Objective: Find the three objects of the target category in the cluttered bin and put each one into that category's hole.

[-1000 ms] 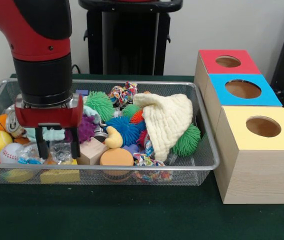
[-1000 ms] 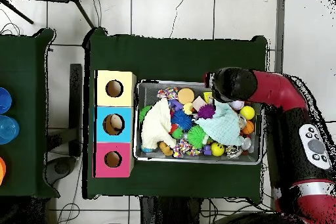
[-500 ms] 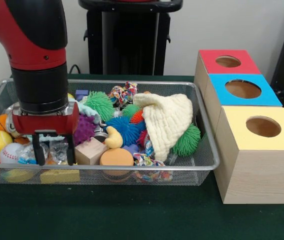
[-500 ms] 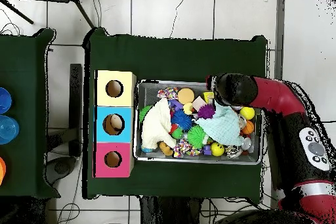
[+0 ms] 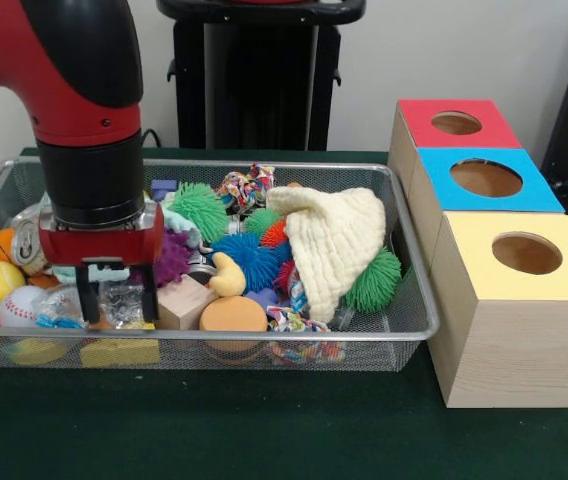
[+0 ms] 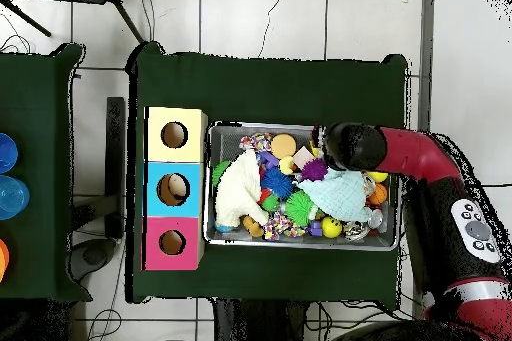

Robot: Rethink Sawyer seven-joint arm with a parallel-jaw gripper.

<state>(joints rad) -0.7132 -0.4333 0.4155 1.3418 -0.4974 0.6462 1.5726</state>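
Front view showed the pincer [image 5: 116, 292], fingers apart and empty, hanging over a crinkly clear wrapper [image 5: 121, 300] at the wire bin's [image 5: 404, 330] 8 o'clock corner. It had shifted slightly toward 3 o'clock within half a second, so searching continued; the target category stayed unclear, with the three holed boxes [image 5: 509, 300] waiting at 3 o'clock.
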